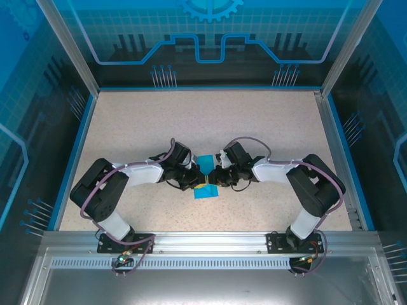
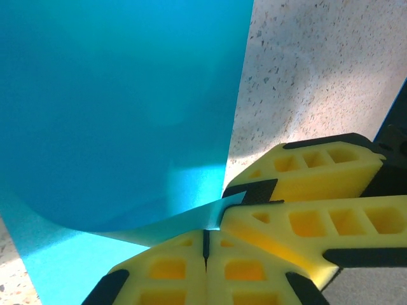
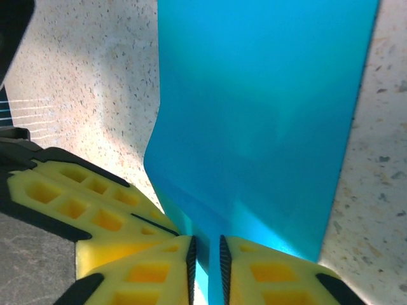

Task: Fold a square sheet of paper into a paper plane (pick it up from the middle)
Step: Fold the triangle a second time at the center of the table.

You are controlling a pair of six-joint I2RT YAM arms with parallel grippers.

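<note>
Two pinches on square sheet of paper (image 3: 261, 114): left claw (image 2: 205, 234), right claw (image 3: 206, 244).

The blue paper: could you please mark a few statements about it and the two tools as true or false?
1. The paper lies flat. False: it curves up off the table.
2. The right tool has paper between its fingers. True.
3. The left tool is wide open. False: its fingers are shut together.
4. The two tools meet at the paper. True.
</note>
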